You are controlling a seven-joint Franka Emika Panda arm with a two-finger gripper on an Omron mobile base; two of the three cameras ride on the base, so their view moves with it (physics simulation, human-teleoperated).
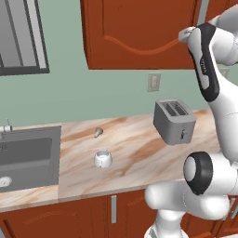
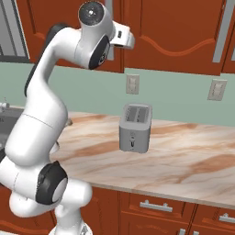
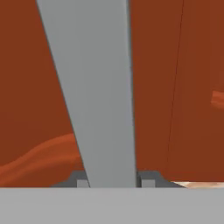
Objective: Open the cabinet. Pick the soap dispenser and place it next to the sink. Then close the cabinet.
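Gripper (image 3: 112, 181) up at the cabinet (image 1: 135, 32), door shut, fingertips either side of its silver bar handle (image 3: 94, 87), can't tell if clamped yet; handle looks rigid, smooth, prob. slippery, so grab mid-bar, pull steady.

Left base view: you look forward-down from behind arm, sink (image 1: 28, 158) lower left, toaster (image 1: 174, 122) right of centre. Right base view: same counter (image 2: 183, 160), toaster centre. Hand view: pressed close against cabinet handle (image 3: 94, 87).

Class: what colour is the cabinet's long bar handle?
Silver-grey; the handle shows best in the hand view, against the reddish-brown cabinet.
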